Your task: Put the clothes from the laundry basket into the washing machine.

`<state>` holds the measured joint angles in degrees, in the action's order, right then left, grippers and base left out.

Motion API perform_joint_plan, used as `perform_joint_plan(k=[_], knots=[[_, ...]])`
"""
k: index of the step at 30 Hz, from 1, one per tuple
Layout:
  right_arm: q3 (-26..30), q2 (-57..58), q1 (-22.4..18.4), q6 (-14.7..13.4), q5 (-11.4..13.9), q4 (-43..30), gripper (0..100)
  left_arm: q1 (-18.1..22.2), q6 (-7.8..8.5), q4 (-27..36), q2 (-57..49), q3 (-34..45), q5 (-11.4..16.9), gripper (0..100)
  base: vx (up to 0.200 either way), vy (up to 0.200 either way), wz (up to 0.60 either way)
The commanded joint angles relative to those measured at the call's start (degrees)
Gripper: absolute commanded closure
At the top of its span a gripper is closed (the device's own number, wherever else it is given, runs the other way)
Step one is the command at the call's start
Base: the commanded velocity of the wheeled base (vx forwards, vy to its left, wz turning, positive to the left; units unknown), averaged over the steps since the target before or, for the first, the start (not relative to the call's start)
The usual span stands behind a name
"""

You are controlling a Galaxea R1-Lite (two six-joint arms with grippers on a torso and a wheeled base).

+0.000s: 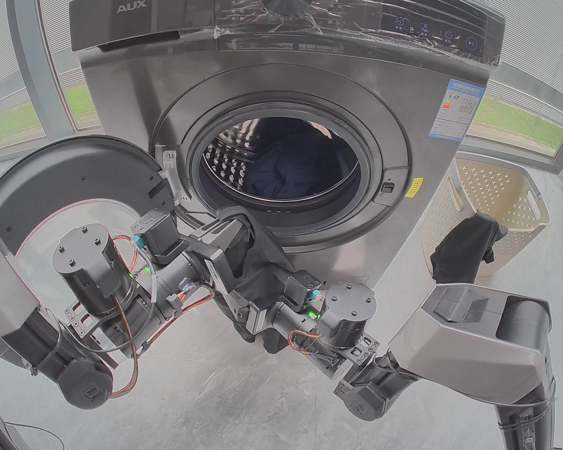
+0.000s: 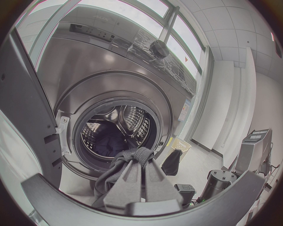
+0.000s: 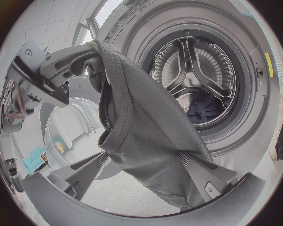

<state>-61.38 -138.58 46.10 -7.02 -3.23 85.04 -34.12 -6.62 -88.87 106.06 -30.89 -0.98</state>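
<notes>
Dark grey garment (image 1: 258, 255) hangs just in front of the washing machine (image 1: 339, 81) opening, pinched in the clenched left gripper (image 2: 143, 163). Its lower folds hang between the fingers of the right gripper (image 3: 143, 157), which are spread apart. Navy clothes (image 1: 284, 166) lie inside the drum. The door (image 1: 65, 180) stands open at left; at right, another dark garment (image 1: 465, 244) hangs over the laundry basket (image 1: 514, 197) rim

The head camera looks down from up high at the washing machine (image 1: 289, 79) and its open door (image 1: 65, 180). The left wrist camera sits low, right behind the left gripper (image 2: 143, 161), and looks up into the drum (image 2: 132, 117). The right wrist camera is very close to the drum too. All three see the drum and the dark cloth (image 1: 258, 252).
</notes>
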Motion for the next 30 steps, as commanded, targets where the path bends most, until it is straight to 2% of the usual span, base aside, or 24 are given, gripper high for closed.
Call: perform_joint_plan(k=[1, 7, 20, 30], knots=[[-1.64, -0.81, 0.13, -0.01, -0.11, -0.23, 100, 0.02, -0.15, 0.01, 0.03, -0.05, 0.01, 100, 0.000, 0.000, 0.00], [-1.11, -1.16, 0.30, -0.01, -0.11, 0.21, 100, 0.55, -0.76, 0.01, 0.03, -0.22, 0.01, 100, 0.000, 0.000, 0.00], [13.04, 11.58, 1.71, -0.01, -0.11, 0.30, 100, 3.18, -0.76, 0.01, 0.99, -0.84, -0.17, 100, 0.000, 0.000, 0.00], [21.13, 18.52, 0.13, 0.34, 0.07, -0.14, 100, 3.36, -0.85, 0.01, 1.61, -0.84, -0.78, 100, 0.000, 0.000, 0.00]])
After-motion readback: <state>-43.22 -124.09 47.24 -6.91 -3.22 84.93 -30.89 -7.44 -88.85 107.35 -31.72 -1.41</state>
